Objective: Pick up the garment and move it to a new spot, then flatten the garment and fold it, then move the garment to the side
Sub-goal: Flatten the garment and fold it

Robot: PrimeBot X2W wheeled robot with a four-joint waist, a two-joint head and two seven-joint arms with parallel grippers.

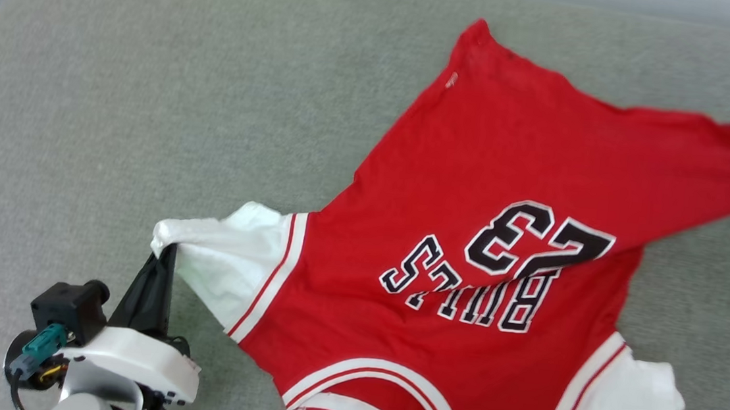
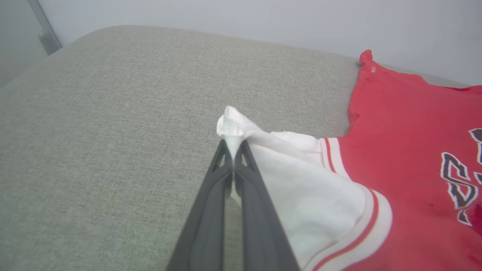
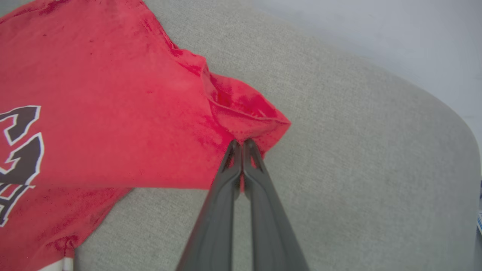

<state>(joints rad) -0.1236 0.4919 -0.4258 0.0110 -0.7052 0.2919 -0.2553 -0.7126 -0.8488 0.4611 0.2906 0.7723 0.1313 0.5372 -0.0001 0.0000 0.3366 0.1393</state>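
- Left gripper [image 1: 166, 255], in the head view, sits at the lower left with its dark fingers closed on the tip of a white sleeve [image 1: 227, 266], which is pulled out to a point.
- That view alone takes in most of the shirt [image 1: 473, 175]. It lies spread on a grey cushion [image 1: 151, 80], to the right of the middle, with its collar trim at the bottom edge and its hem on the far side.
- The black, white-edged lettering [image 1: 498, 269] faces up and reads upside down from the head. The second white sleeve lies at the lower right, and one hem corner stretches off to the right edge.
- The left wrist view shows the left gripper [image 2: 234, 150] close up. Its two fingers are pressed together, with a pinch of white sleeve [image 2: 301, 180] sticking up past the tips.
- Red-and-white striped trim joins the sleeve to the red shirt [image 2: 406, 131]. Beyond the cushion [image 2: 94, 131] stands a pale wall [image 2: 263, 19].
- In the right wrist view, the right gripper [image 3: 243, 145] is clamped on a bunched red hem corner of the shirt [image 3: 94, 94], which is raised a little off the cushion [image 3: 357, 150].
- The cloth there is creased into folds, and part of the number shows at the left edge.
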